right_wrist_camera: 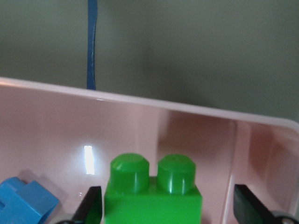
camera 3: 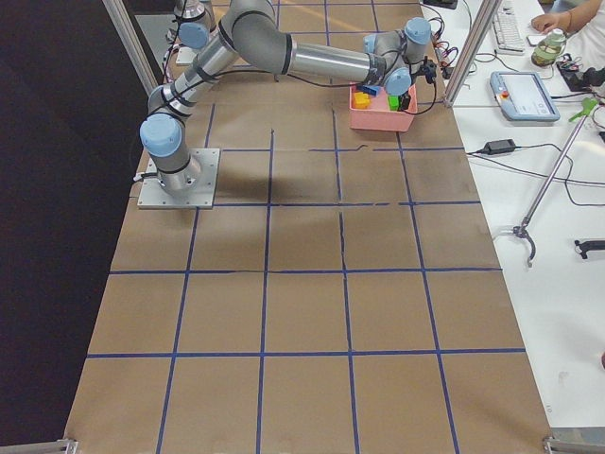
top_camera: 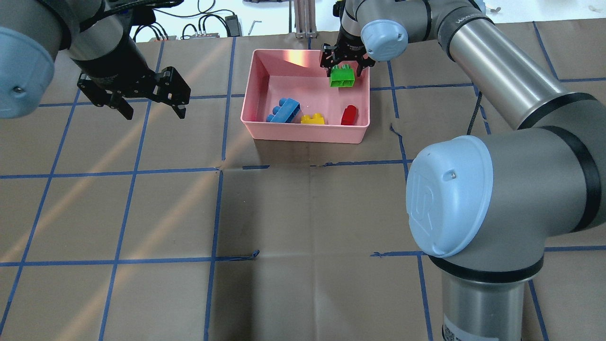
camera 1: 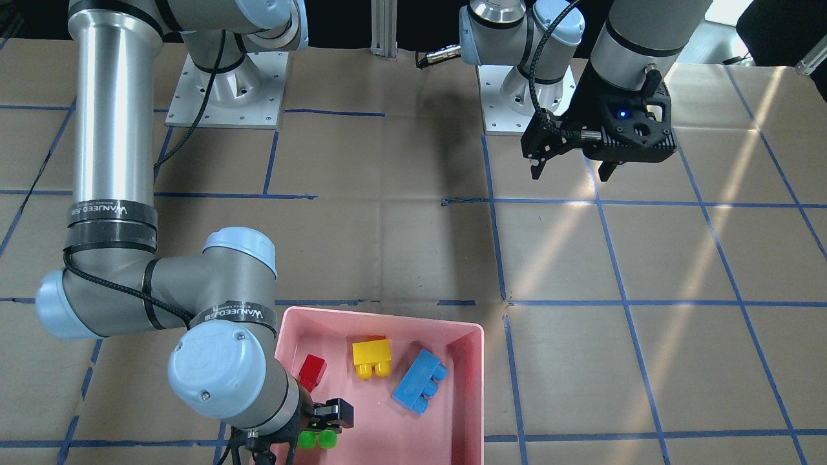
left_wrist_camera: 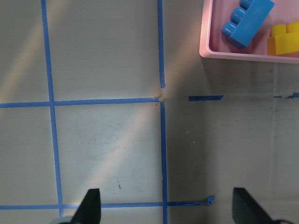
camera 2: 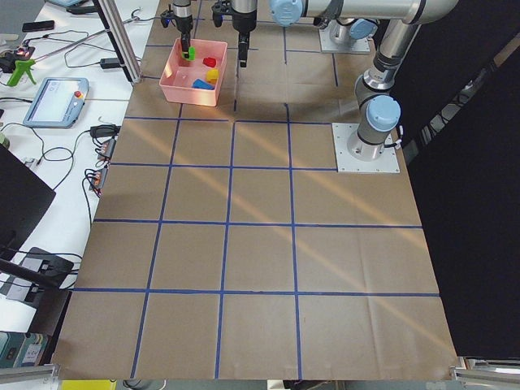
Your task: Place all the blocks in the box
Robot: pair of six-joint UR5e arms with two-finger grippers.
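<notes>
The pink box stands at the far middle of the table. In it lie the blue block, the yellow block and the red block. My right gripper is low inside the box's far right corner, jaws open. The green block sits between its fingers, with a gap to one finger in the right wrist view. My left gripper is open and empty, above the table left of the box. The front view shows the green block under the right gripper.
Brown cardboard with blue tape lines covers the table. The right arm's elbow looms large at the near right. The left wrist view shows the box's corner with the blue block and yellow block.
</notes>
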